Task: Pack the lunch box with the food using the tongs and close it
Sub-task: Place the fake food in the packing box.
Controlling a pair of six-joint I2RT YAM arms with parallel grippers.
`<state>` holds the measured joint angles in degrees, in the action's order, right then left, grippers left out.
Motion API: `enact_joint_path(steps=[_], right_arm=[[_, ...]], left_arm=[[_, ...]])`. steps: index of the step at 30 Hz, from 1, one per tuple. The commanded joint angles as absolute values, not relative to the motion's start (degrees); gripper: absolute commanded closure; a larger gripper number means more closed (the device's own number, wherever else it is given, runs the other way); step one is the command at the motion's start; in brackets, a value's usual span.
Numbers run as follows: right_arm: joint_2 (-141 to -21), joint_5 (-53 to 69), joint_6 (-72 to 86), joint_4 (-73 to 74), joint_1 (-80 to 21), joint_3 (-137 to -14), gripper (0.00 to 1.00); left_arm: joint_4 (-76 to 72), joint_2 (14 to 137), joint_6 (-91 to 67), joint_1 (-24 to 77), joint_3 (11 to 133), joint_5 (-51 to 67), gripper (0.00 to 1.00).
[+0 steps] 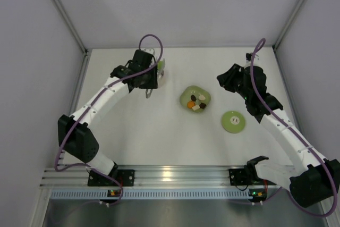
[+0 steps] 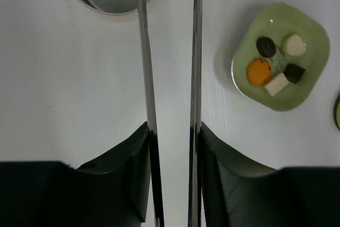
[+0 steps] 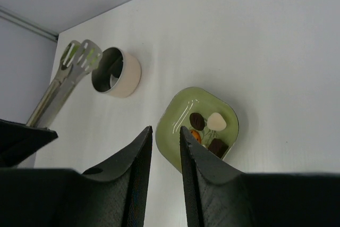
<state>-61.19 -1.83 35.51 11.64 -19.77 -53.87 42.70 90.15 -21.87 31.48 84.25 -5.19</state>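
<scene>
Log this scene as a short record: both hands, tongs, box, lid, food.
left hand: shut on the tongs
tongs: tips by the box, a green piece seen in them
right hand: slightly open, empty, above the dish
box: open, lid off
lid: flat on the table, apart from the dish
food: five pieces visible in the dish, a green one in the tongs, a dark one in the box
</scene>
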Motion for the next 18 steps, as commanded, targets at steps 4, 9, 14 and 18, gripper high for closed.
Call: enact_joint_path(steps=[4,9,14,18], right_arm=[[-60.03,-1.67,34.36,11.86,-20.92,-55.46,0.73],[-60.12,-1.14,34.28,12.13,-20.92,-55.55,0.74],[-60.03,-1.14,34.28,12.22,-20.92,-55.37,0.74],[-59.85,-1.06,34.37,12.04,-20.92,-55.02,0.74]], left_arm=[[38.85,87.89,-23.55,24.53,83.32,-7.12,0.59],[36.48,90.34,-24.52,23.2,82.53,-5.19,0.59],[35.86,90.97,-24.96,23.2,81.3,-5.1,0.59],[35.77,91.49,-25.05,23.2,80.77,-4.75,0.58]])
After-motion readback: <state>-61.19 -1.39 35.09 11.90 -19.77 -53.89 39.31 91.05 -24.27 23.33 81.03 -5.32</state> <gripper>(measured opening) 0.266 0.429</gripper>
